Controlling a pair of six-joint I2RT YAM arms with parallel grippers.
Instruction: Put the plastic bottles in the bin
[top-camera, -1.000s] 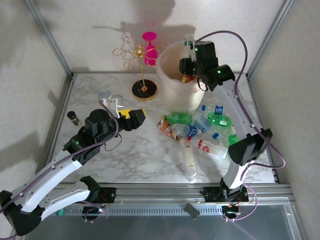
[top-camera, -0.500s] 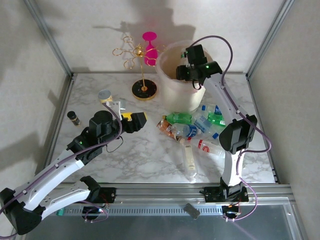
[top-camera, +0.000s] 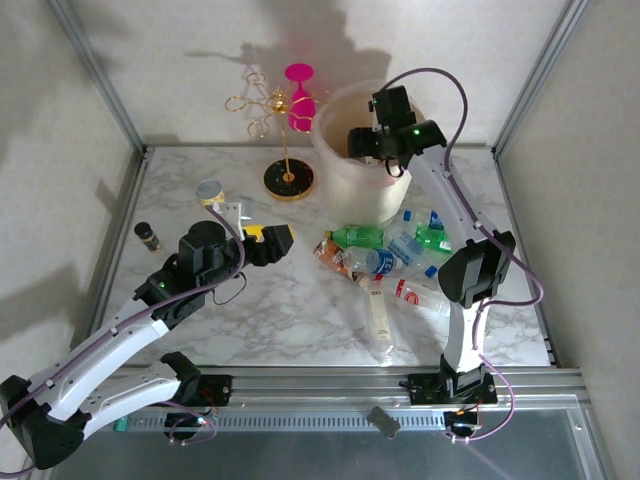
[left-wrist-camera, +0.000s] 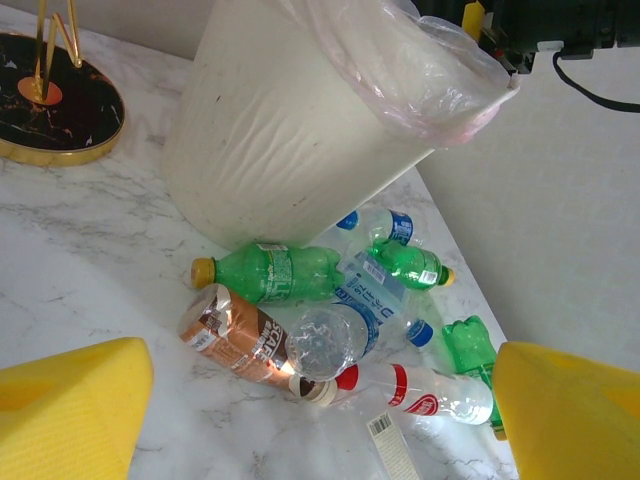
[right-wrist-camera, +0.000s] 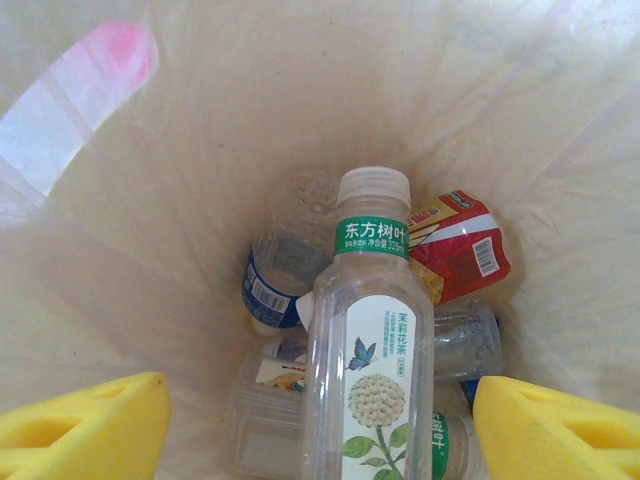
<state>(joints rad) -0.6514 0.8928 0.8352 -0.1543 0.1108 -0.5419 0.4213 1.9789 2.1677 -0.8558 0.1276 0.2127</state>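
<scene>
Bottle (right-wrist-camera: 370, 340) rests in bin (right-wrist-camera: 250, 150), right gripper (right-wrist-camera: 322, 400) spread wide

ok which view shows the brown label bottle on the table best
Left wrist: the brown label bottle lies close, label clear. Top external has it small and distant. Right wrist looks down into the bin.

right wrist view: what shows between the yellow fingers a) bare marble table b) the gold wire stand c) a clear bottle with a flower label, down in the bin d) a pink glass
c: the spread yellow fingers of the right gripper frame a clear bottle with a green neck band and a flower label, inside the bin and above other bottles.
</scene>
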